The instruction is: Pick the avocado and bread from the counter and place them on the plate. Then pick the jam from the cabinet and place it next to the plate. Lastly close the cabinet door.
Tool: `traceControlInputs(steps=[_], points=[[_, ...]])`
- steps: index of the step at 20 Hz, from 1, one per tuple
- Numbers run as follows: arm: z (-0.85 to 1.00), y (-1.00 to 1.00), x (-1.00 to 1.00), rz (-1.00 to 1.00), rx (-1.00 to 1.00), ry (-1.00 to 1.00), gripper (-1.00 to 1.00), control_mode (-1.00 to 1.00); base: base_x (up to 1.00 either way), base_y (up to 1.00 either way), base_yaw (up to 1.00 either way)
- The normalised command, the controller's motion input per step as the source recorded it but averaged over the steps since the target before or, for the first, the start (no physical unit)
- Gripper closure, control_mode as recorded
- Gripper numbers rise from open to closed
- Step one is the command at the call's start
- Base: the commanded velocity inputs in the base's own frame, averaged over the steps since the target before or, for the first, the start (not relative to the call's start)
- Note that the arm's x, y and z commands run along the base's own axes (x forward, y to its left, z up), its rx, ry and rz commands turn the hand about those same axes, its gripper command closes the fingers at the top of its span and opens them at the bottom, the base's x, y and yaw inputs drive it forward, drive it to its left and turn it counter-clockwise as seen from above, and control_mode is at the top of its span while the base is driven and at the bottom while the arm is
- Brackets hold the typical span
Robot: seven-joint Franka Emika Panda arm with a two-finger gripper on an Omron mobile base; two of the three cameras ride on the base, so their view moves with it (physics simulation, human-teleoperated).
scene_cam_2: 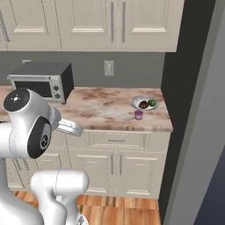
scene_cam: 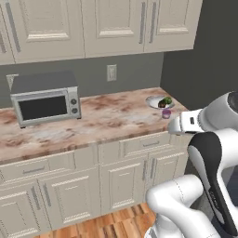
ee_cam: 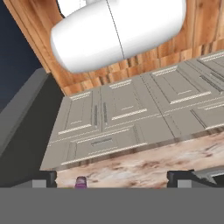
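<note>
- The base views show the plate at the counter's far right end, with avocado and bread on it; the jam stands just beside it, nearer the front edge.
- Cabinet doors sit flush; a toaster oven stands at left.
- Hand view: the jam by the counter edge, drawer fronts beyond.
- Gripper — spread wide, holding and touching nothing.

Both base views looked forward and down, from some way back, over the counter, one from the arm's left, one from its right. They shared the plate, the toaster oven and the wall cabinets. The hand view, seemingly rolled upside down, faced the lower cupboard fronts closely.
</note>
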Motion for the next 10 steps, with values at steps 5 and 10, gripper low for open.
traceControlInputs(steps=[5, 10], points=[[0.0, 0.0, 0.0, 0.0, 0.0, 0.0, -1.0, 1.0, -0.48, 0.34, -0.15], [0.0, 0.0, 0.0, 0.0, 0.0, 0.0, -1.0, 1.0, -0.47, 0.32, -0.17]])
